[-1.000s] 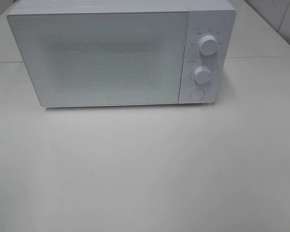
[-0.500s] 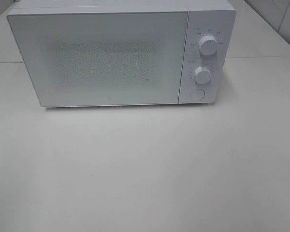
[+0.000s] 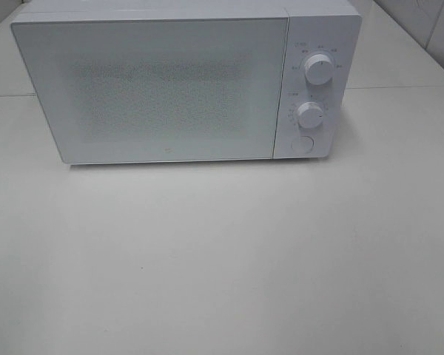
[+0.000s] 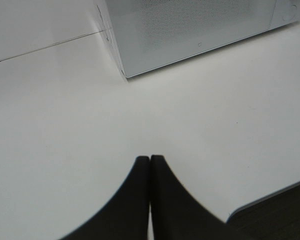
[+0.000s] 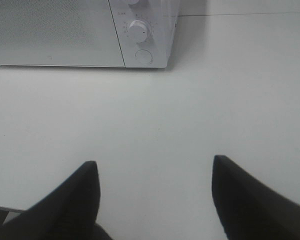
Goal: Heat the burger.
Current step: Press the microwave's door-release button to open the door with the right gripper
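A white microwave (image 3: 185,81) with its door shut fills the upper half of the high view, standing on a white table (image 3: 222,259). The left gripper (image 4: 150,158) has its fingers pressed together on nothing; the right gripper (image 5: 154,160) is spread wide and empty above the tabletop. Where the burger is cannot be told from these views.

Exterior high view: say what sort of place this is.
Probably a lab mock-up of a kitchen: a white microwave, door shut, with upper dial and lower dial, on a plain white table.
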`<state>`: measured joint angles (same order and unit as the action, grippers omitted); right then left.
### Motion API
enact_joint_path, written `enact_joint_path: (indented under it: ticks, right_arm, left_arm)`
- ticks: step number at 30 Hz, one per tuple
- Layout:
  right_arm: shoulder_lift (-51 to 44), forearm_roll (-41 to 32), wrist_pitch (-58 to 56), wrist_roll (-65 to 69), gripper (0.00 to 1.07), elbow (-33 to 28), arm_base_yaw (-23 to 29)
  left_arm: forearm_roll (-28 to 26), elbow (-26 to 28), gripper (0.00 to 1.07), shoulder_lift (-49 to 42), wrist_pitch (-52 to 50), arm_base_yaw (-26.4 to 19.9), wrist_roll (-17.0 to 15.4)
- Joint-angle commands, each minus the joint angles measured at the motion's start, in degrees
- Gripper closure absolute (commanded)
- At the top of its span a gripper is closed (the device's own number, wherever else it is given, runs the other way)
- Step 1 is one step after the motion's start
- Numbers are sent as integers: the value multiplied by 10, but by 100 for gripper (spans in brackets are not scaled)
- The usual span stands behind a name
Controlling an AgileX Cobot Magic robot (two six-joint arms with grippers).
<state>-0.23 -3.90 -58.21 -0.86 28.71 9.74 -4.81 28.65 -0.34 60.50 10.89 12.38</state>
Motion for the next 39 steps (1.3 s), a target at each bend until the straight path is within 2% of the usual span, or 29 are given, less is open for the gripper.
enact_joint_path:
  ticks: [1,10,15,18,20,21,25,30,33,39]
  right_arm:
    - [-15,0,9,-10,46,-2,-2]
    - [10,0,11,-10,46,-1,-2]
    - [121,0,10,-10,46,-1,-2]
    - [142,1,10,-10,47,-1,-2]
    - [218,1,10,-10,48,-1,-2]
    - [218,1,10,-10,48,-1,-2]
    - [317,1,10,-13,48,-1,-2]
    - [380,1,17,-23,48,6,-2]
    - [411,3,48,-29,49,15,-2]
    - [460,3,211,-44,49,17,-2]
  left_arm:
    - [-7,-1,106,-5,-7,-3,1]
    - [-7,-1,106,-5,-7,-3,1]
    - [-7,-1,106,-5,-7,-3,1]
    - [-7,-1,106,-5,-7,-3,1]
    - [-7,-1,106,-5,-7,-3,1]
    - [-7,-1,106,-5,-7,-3,1]
    - [-7,-1,106,-5,-7,-3,1]
    - [-7,-1,106,-5,-7,-3,1]
    - [-7,-1,106,-5,-7,-3,1]
    - [-7,-1,106,-5,-7,-3,1]
